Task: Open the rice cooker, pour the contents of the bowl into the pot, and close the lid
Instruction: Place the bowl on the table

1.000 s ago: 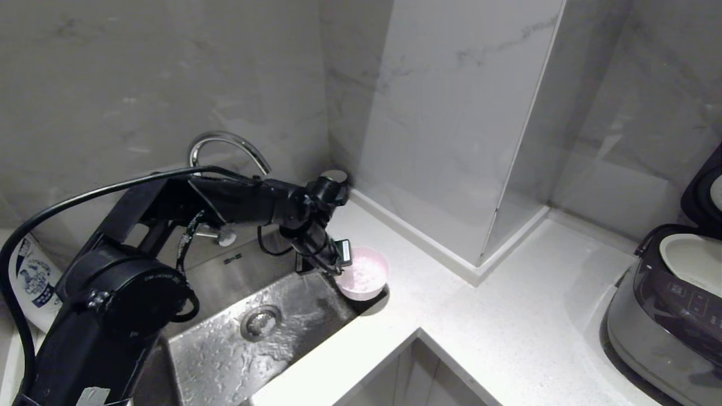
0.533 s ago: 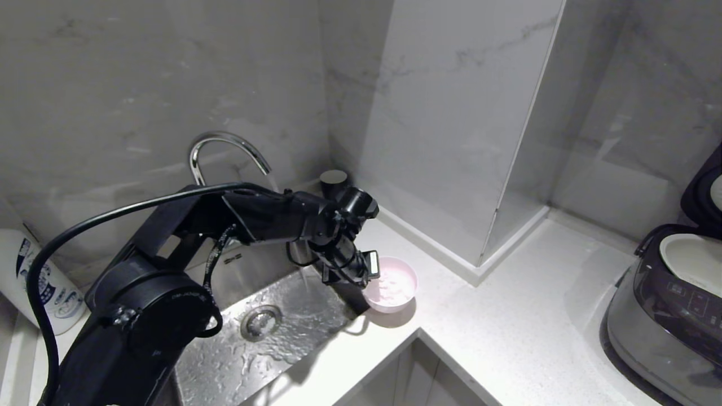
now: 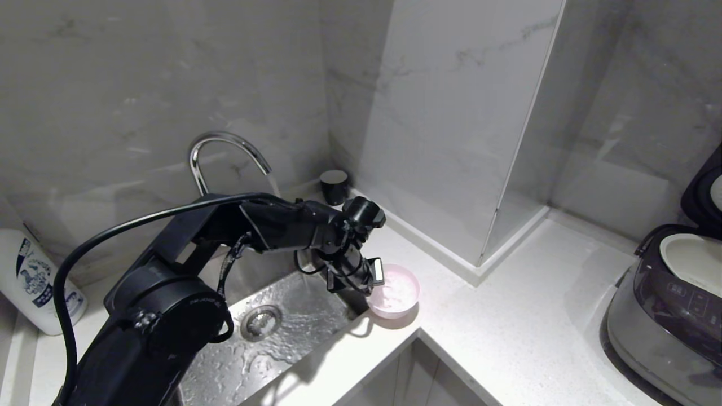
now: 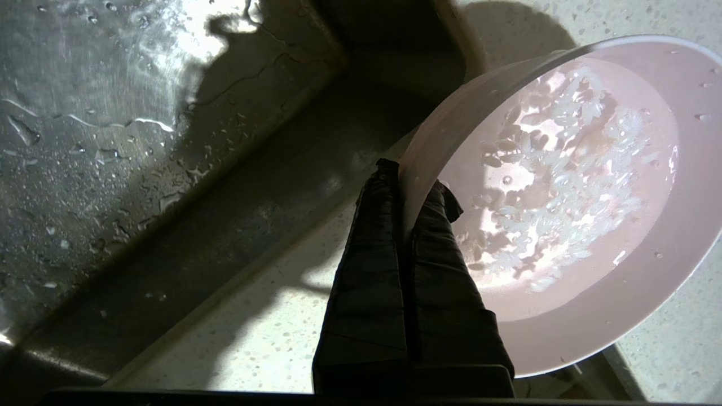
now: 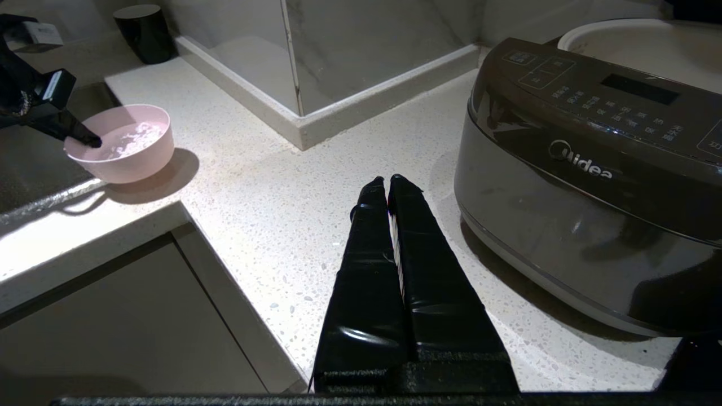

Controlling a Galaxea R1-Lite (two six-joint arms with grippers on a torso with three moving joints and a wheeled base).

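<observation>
Left gripper (image 4: 407,175) of mine pinches the rim of the bowl (image 3: 395,292), rice and water inside, over the counter (image 3: 507,316) edge beside the sink (image 3: 271,338); rice cooker (image 3: 671,316) open, far right.

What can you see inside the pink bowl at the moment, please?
The bowl holds white rice grains lying in shallow water. The left gripper is shut on its rim, one finger inside, covering a strip of the inner wall.

left arm (image 3: 186,270): showing matte black, rounded joint housings | black cable (image 3: 113,234) looping over it | white label sitting by the left gripper (image 4: 407,175) | right gripper (image 5: 388,183): showing glossy black tapered fingers
</observation>
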